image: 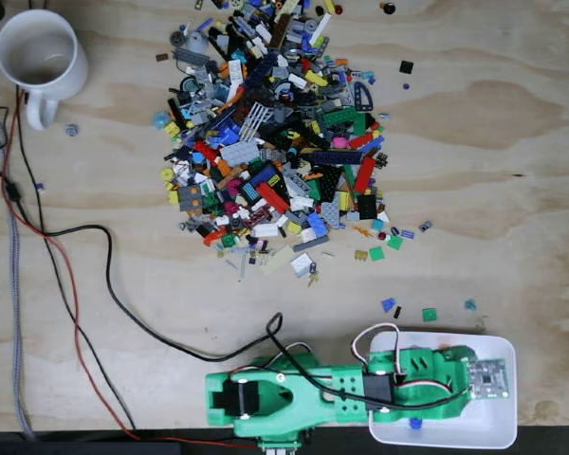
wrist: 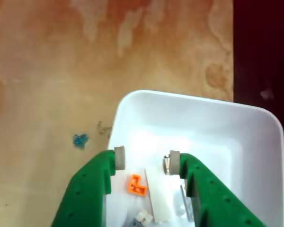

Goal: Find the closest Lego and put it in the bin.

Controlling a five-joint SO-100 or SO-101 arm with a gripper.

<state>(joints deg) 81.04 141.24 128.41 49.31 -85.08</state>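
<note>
A: Fixed view, left to right, quick. What's far left of the gripper?

B: White mug (image: 38, 55) in the top left corner, well away from the gripper (image: 484, 379). Cables (image: 66, 284) run down the left side of the wooden table (image: 512, 161) and one black one curls in to the green arm (image: 303, 398).

A: Middle?

B: Big brick pile (image: 275, 133), above and left of the gripper, well apart from it. A few loose bits lie between the pile and the gripper: a blue piece (image: 388, 304), a green square (image: 429, 314) and a small teal bit (image: 469, 304), all just above the bin's top rim.

A: And the bin?

B: White bin (image: 504, 427) sits bottom right, right under the gripper. The arm reaches over its left rim and covers most of it from this view. A small blue piece (image: 415, 423) shows inside, near the bottom rim.

A: Wrist view?

B: Teal bit (wrist: 80, 140) on the table, left of the green fingers (wrist: 87, 189), outside the bin (wrist: 217, 127). Jaws are apart with nothing between the tips; gripper (wrist: 144, 161) hangs over the bin's inside.

A: Anything under it?

B: Orange brick (wrist: 137, 185) lying on the bin floor just below the gap, next to a white strip (wrist: 157, 198). Small pale pieces (wrist: 143, 217) at the bottom edge; can't tell what they are.

A: Anything blocking?

B: Nothing touches the fingers. Dark band (wrist: 262, 47) fills the right edge past the table.
</note>
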